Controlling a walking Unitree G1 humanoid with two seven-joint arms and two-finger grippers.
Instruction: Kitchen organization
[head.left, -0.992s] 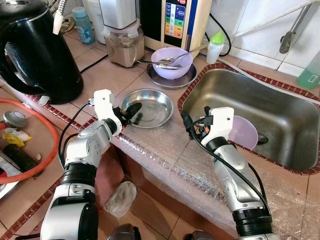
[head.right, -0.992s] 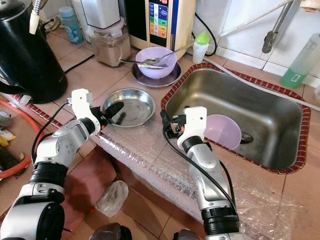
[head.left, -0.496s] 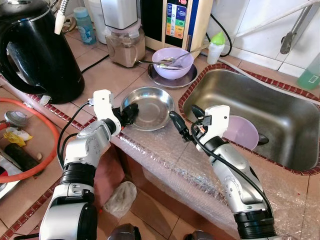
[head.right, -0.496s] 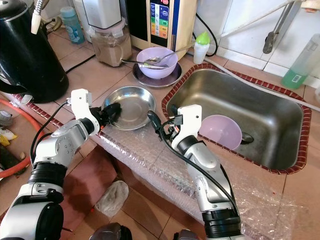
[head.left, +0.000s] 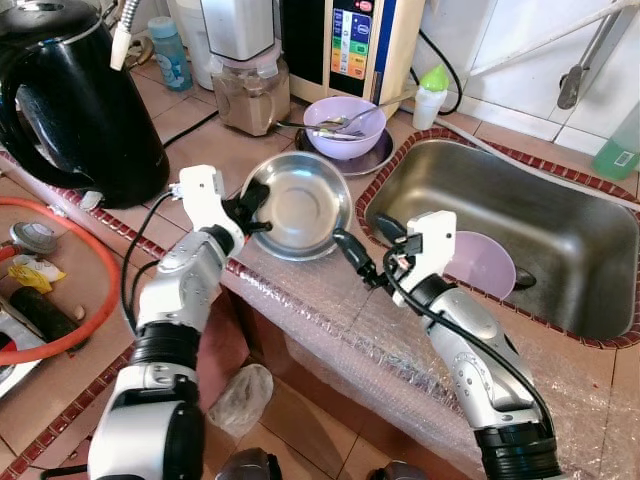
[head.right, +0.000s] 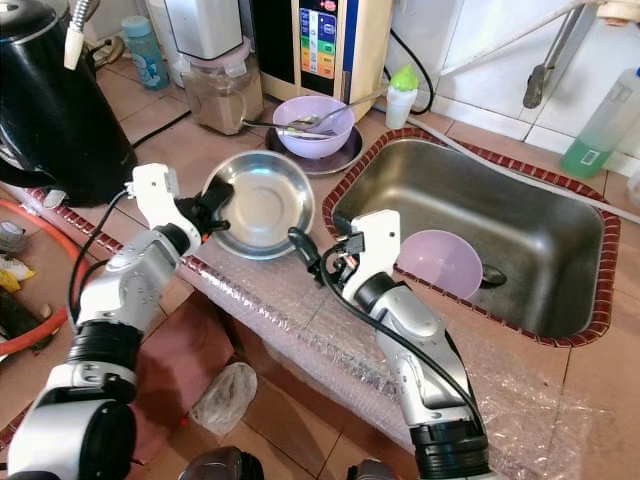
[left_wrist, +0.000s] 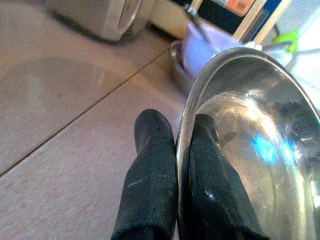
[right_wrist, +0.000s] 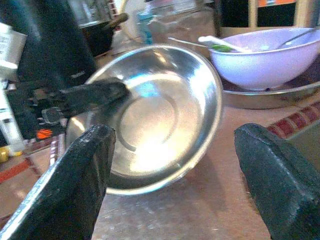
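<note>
Now we see our left tool (head.left: 252, 205) clenched on the rim of the steel dish (head.left: 300, 203), tilted up above the bench (head.left: 200, 140) beside the sink (head.left: 560, 230). Our right tool (head.left: 362, 252) hangs released just beside the dish.

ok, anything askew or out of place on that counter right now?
Yes: the steel dish is tipped up on edge, not flat, because the left gripper is pinching its rim and lifting that side. The right gripper hangs open beside it. A lilac bowl lies tilted in the sink.
</note>
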